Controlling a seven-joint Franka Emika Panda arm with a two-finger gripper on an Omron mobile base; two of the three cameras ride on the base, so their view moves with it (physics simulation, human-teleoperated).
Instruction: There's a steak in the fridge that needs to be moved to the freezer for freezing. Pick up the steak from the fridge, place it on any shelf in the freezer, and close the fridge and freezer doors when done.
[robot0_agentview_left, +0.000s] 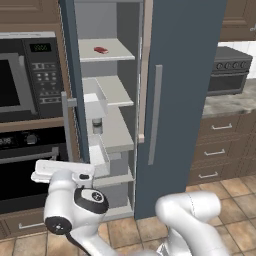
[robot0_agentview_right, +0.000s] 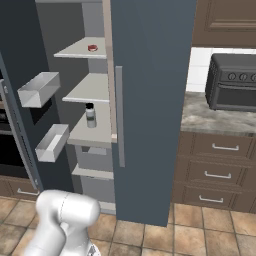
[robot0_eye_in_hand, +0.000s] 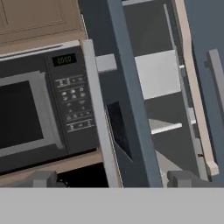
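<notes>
steak (robot0_agentview_left: 101, 50) on top shelf (robot0_agentview_left: 117, 54), door (robot0_agentview_left: 75, 80) open

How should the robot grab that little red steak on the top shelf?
The steak lies flat on a high white shelf in the open compartment. It looks thin, so probably best to come in from the open front, just above the shelf, and pinch it across its narrow width, one finger on each long edge. The closed door blocks the right side.

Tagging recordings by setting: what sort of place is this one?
A home kitchen, rendered. It has a tall slate-blue fridge-freezer unit with one door open, a built-in microwave above a wall oven, and a stone counter over wooden drawers.
</notes>
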